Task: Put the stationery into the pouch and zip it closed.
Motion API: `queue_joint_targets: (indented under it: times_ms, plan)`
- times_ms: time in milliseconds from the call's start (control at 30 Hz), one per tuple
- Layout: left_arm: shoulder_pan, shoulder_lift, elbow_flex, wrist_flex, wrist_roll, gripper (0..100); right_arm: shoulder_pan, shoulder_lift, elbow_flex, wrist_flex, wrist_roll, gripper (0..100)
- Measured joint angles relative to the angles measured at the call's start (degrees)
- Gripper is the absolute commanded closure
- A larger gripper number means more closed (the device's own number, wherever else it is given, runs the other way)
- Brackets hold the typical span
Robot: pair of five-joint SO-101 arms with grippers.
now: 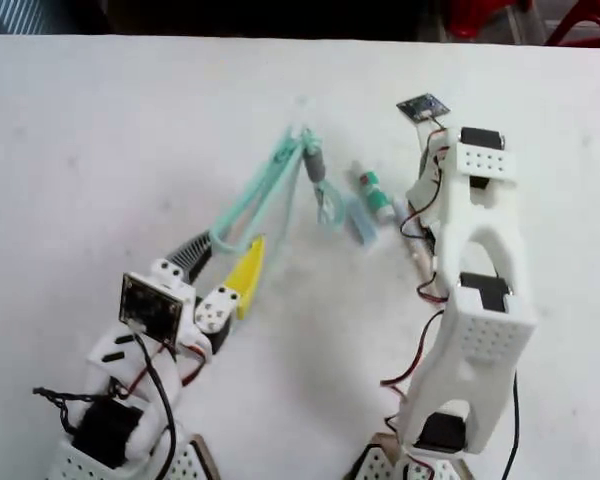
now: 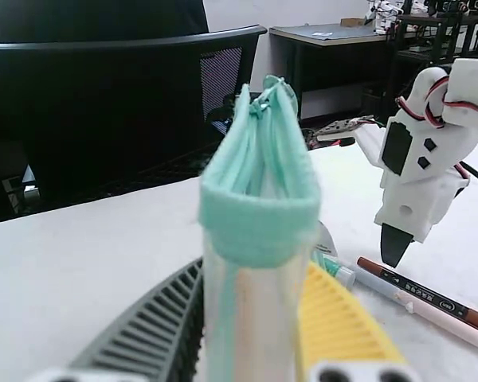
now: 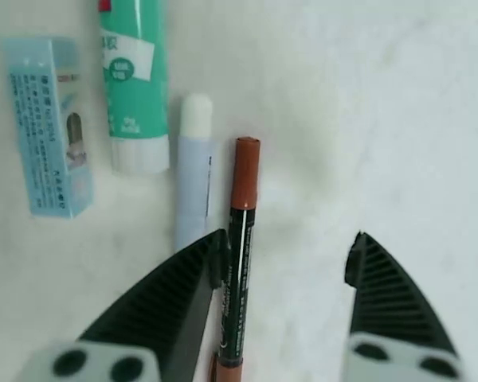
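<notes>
A clear pouch (image 1: 265, 195) with mint-green trim stretches away from my left gripper (image 1: 235, 243). That gripper is shut on the pouch's near end, between its grey and yellow fingers. In the left wrist view the pouch (image 2: 259, 207) rises straight up out of the left gripper (image 2: 251, 326). The stationery lies on the table to the right of the pouch: a green glue stick (image 3: 131, 79), a light blue eraser box (image 3: 48, 127), a white-and-blue pen (image 3: 193, 183) and a brown pen (image 3: 240, 231). My right gripper (image 3: 288, 247) hangs open above the pens, its dark finger (image 3: 171, 306) beside the brown pen.
The white table (image 1: 110, 130) has free room at the left and back. The right arm (image 1: 475, 200) stands over the table's right part, with loose wires beside it. A dark chair (image 2: 103, 95) and desks stand beyond the table's edge.
</notes>
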Motion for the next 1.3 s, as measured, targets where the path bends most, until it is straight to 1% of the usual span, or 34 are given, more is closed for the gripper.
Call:
queue_joint_targets:
  times_ms: [167,233,333,500,567,800,967,1200,1300]
  plan:
    - [0.0,0.0,0.0,0.0,0.0,84,0.0,4.13,0.0,-1.76,0.0,77.3]
    - [0.0,0.0,0.0,0.0,0.0,84,0.0,5.27,0.0,-2.02,0.0,79.0]
    - [0.0,0.0,0.0,0.0,0.0,84,0.26,6.24,-0.18,-2.73,0.0,84.8]
    - [0.0,0.0,0.0,0.0,0.0,84,0.7,7.21,-0.88,-4.75,0.0,98.6]
    - [0.0,0.0,0.0,0.0,0.0,84,0.7,7.21,-0.97,-5.01,0.0,97.1]
    - [0.0,0.0,0.0,0.0,0.0,84,0.7,7.03,-0.62,-5.1,0.0,98.1]
    - [0.0,0.0,0.0,0.0,0.0,84,0.09,2.29,0.0,-0.7,0.0,98.1]
    - [0.0,0.0,0.0,0.0,0.0,84,0.35,-14.33,0.0,5.98,0.0,98.1]
    - [0.0,0.0,0.0,0.0,0.0,84,-1.05,-22.24,0.0,9.05,-3.69,98.1]
